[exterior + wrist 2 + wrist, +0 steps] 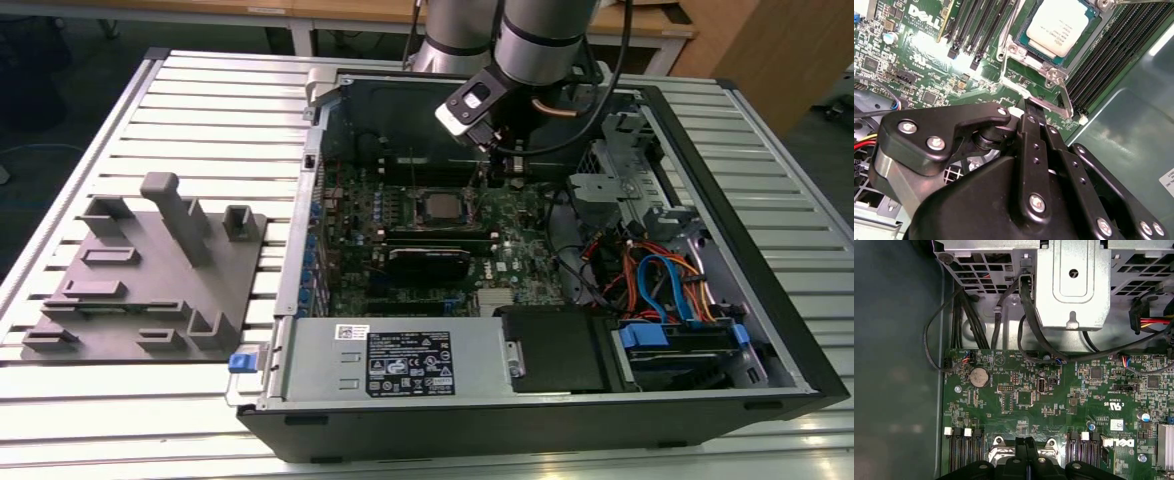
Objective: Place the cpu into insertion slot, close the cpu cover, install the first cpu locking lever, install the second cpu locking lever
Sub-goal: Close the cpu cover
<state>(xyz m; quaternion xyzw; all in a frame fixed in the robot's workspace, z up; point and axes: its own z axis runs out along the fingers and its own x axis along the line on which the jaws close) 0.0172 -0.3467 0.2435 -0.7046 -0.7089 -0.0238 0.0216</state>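
One arm: reaches down into the open computer case (754,210), which lies on its side on the slatted worktop (200,110).
Hand: the hand (497,160) hangs low over the green motherboard (1029,390), just beside the socket. In both wrist views its two black fingers (1023,452) are pressed together with no gap between them.
Fingertips: in the second wrist view the hand's tip (1031,106) sits at the free edge of the raised silver cpu cover. Whether the cover is pinched between the fingers cannot be told.
Cpu: the cpu (1064,25) lies flat in the insertion slot (1080,44), silver-grey top facing up. In the exterior view it sits near the middle of the board (434,205).
Cpu cover: the cpu cover (1031,61) stands open at the socket's side, leaving the chip uncovered.
Memory slots: long black memory slots (979,25) run on both sides of the socket.
Board details: a round coin battery (978,376) sits near the board's edge. Black cables (1004,305) loop from the board up to a silver drive cage (1071,285).
Case contents: a grey power supply (387,365) fills the near end of the case, and blue cables (667,285) lie toward the exterior view's right.
Worktop: a grey moulded fixture (147,270) stands well apart from the case, on the exterior view's left.
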